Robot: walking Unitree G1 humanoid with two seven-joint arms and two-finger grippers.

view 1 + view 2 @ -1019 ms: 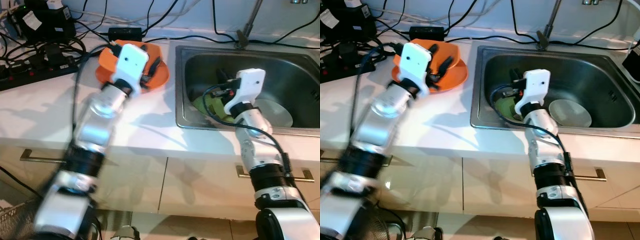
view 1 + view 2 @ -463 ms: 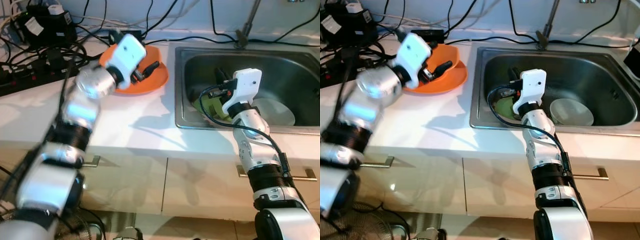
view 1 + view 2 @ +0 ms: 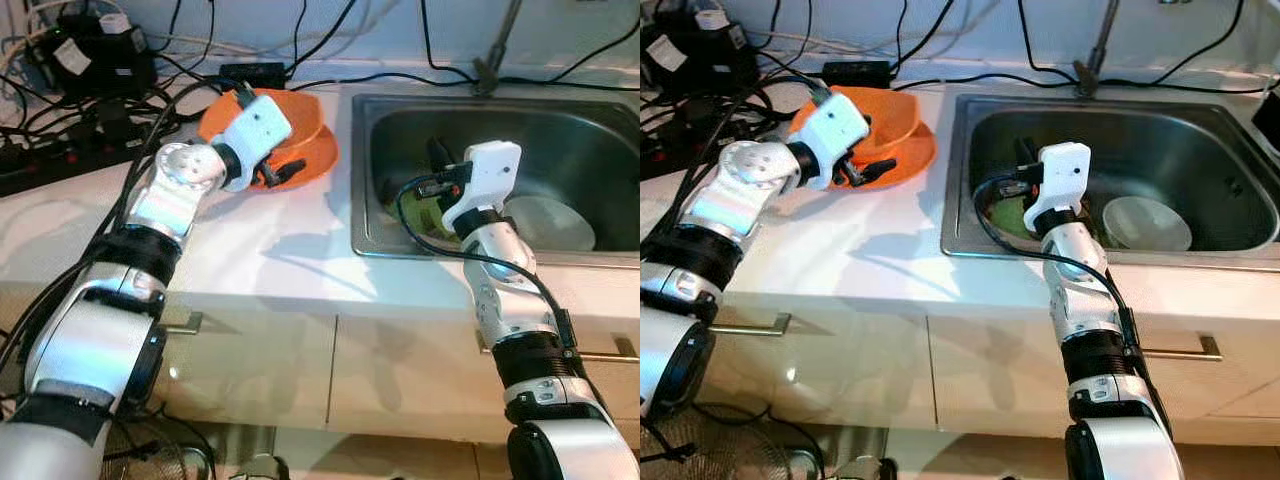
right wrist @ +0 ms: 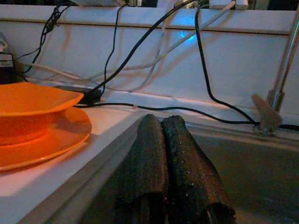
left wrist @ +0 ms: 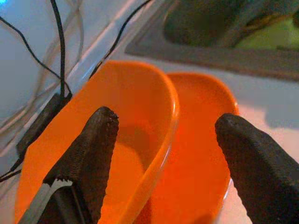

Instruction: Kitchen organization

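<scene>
An orange bowl stands on an orange plate on the white counter, left of the sink. My left gripper is open at the bowl's near side. One of its fingers hangs over the bowl's inside and the other over the plate, with the rim between them, untouched. My right gripper is shut on nothing and reaches into the left part of the sink. It hovers above a green plate. A white bowl lies in the sink beside that plate.
Power strips, plugs and tangled black cables crowd the counter's back left. A black adapter lies behind the orange bowl. The faucet rises behind the sink. Cabinet fronts with handles run below the counter edge.
My left arm has swung down and to the left, and its gripper has turned from above the orange bowl to its near side. The right arm has barely moved.
</scene>
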